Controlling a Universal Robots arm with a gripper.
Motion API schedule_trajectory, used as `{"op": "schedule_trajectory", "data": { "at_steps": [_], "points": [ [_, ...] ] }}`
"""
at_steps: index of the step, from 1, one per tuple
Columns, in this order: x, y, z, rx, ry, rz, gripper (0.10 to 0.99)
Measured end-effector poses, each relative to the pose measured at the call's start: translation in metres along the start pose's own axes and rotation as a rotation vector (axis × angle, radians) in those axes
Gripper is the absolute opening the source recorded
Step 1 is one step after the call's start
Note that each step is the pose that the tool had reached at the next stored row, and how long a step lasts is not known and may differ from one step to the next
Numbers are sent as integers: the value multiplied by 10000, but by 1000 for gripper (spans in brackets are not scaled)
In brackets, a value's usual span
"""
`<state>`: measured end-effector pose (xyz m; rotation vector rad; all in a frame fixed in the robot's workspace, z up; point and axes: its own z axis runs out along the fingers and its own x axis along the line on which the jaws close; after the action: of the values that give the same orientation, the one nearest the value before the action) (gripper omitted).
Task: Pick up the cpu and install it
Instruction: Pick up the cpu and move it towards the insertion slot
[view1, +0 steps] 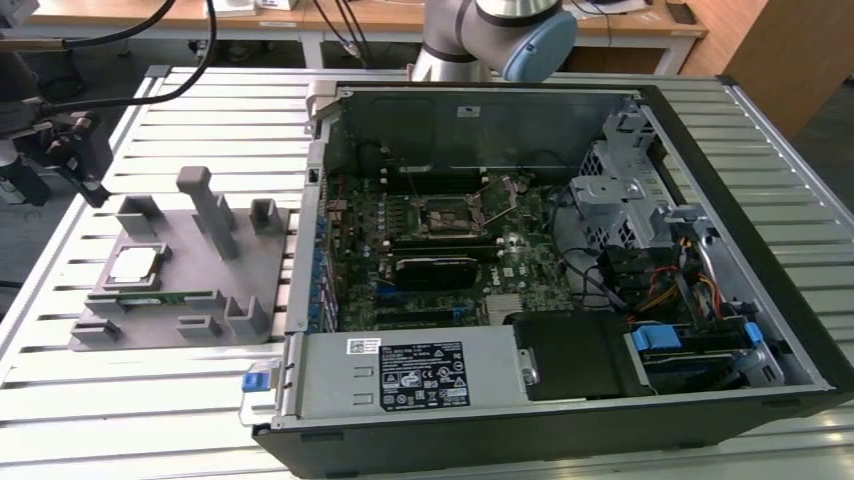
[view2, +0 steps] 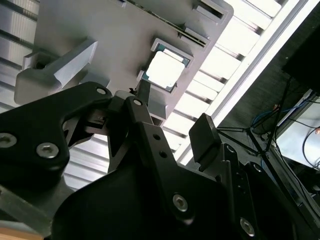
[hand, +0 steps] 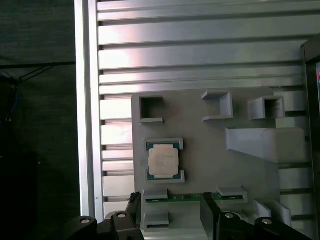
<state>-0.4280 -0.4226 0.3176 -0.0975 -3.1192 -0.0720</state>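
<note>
The cpu (view1: 134, 265) is a small square chip with a silvery top. It lies flat in a framed pocket of a grey holder plate (view1: 171, 335) on the slatted table, at the exterior view's left. Both wrist views show the cpu (hand: 163, 161) (view2: 164, 70) in its pocket. My gripper (view1: 74, 165) hangs above the table's edge beside the plate, apart from the chip. In the first wrist view the gripper (hand: 171, 212) is open, its two black fingers (hand: 134, 204) spread with nothing between them. The second wrist view shows the gripper (view2: 172, 117) the same way.
An open computer case (view1: 747, 200) lies at the exterior view's right, with the black motherboard socket (view1: 441, 215) and its metal frame in the middle. A thin green memory stick (view1: 154, 297) lies in the plate below the chip. Grey posts (view1: 214, 215) rise from the plate.
</note>
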Motion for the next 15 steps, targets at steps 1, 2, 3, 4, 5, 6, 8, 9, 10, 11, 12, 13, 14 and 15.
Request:
{"op": "schedule_trajectory", "data": {
  "at_steps": [1, 2, 3, 4, 5, 6, 8, 9, 10, 11, 12, 13, 14, 15],
  "points": [
    [0, 0, 3, 0, 0, 0, 588],
    [0, -1, 7, -1, -1, 0, 588],
    [0, -1, 10, -1, -2, 0, 588],
    [0, -1, 13, 0, -1, 0, 588],
    [-1, -1, 16, -1, -1, 0, 588],
    [-1, -1, 20, -1, -1, 0, 588],
    [-1, -2, 27, -1, -1, 0, 588],
    [-1, -2, 30, 0, 0, 0, 588],
    [-1, -2, 34, -1, -1, 0, 588],
    [-1, -2, 37, -1, -1, 0, 588],
    [-1, -2, 41, -1, -1, 0, 588],
    [-1, -3, 46, -1, -1, 0, 588],
    [-1, -3, 49, -1, 1, 0, 588],
    [-1, -3, 54, 0, 3, 0, 588]
  ]
}}
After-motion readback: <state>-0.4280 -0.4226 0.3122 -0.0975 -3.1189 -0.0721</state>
